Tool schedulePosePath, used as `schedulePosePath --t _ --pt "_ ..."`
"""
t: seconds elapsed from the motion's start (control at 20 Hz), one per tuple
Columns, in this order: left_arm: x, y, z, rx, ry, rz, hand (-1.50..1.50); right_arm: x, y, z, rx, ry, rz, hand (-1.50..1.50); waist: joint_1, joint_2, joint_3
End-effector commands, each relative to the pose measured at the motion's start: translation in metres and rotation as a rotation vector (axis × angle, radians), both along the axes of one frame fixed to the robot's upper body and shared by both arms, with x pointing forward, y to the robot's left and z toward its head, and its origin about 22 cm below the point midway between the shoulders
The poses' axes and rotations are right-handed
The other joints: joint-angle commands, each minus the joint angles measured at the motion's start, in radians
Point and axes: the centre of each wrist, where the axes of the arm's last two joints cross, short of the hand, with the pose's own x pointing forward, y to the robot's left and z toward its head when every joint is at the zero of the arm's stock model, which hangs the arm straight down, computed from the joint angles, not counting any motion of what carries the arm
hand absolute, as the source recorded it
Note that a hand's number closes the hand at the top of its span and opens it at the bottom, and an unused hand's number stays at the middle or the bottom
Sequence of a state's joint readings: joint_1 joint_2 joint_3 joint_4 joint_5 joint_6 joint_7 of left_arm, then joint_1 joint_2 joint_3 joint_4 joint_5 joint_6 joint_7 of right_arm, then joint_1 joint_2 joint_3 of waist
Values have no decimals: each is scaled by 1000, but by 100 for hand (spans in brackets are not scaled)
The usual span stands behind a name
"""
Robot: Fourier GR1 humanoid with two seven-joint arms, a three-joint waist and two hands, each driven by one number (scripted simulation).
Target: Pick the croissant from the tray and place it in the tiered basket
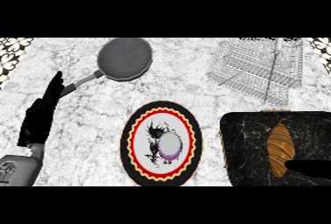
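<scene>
Croissant (pixel 280 149) lying on the black tray (pixel 245 131), right hand (pixel 310 168) reaching beside it, grasp indiscernible; left hand (pixel 44 109) released, far from the tray

Croissant (pixel 280 148) on black tray (pixel 245 144), right hand (pixel 309 167) just beside it, wire tiered basket (pixel 258 70) beyond.

Desk (pixel 77 113) surface fills nearly the whole head view: pale grey-white marble, mottled with darker veining, evenly lit, no strong shadow patches. Far left corner shows a strip of black-and-white ornamental pattern (pixel 14 57), lace-like; a matching patch (pixel 321 48) sits at the far right corner. Possibly tiled wall or floor past the desk edge; cannot tell which from this steep angle. No windows or other furniture visible.
</scene>
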State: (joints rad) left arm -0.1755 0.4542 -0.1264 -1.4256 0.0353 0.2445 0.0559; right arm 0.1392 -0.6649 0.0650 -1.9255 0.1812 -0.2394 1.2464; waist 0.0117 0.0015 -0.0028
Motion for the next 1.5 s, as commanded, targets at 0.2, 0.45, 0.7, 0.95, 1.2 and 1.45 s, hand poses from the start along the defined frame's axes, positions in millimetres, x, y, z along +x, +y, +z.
schedulePosePath --t 0.2,0.45,0.7,0.95,1.2,1.45 --pt "0 5 8 -2 -3 -4 0 10 2 14 -24 150 -113 -150 -4 0 -1" --pt "-5 -10 -11 0 5 -5 0 14 19 -9 -18 160 -121 -150 0 1 -1" --pt "3 -12 2 -27 -3 -24 0 35 20 -17 15 178 -136 -150 11 4 -1" --pt "1 -2 -6 11 -2 -3 0 27 22 -26 18 205 -145 -150 -10 1 -1" --pt "3 -7 -6 -8 16 -21 0 36 34 -34 31 203 -143 -150 -5 0 1" --pt "-13 -14 -18 6 15 -13 0 39 34 -54 53 228 -148 -150 -1 -2 2"
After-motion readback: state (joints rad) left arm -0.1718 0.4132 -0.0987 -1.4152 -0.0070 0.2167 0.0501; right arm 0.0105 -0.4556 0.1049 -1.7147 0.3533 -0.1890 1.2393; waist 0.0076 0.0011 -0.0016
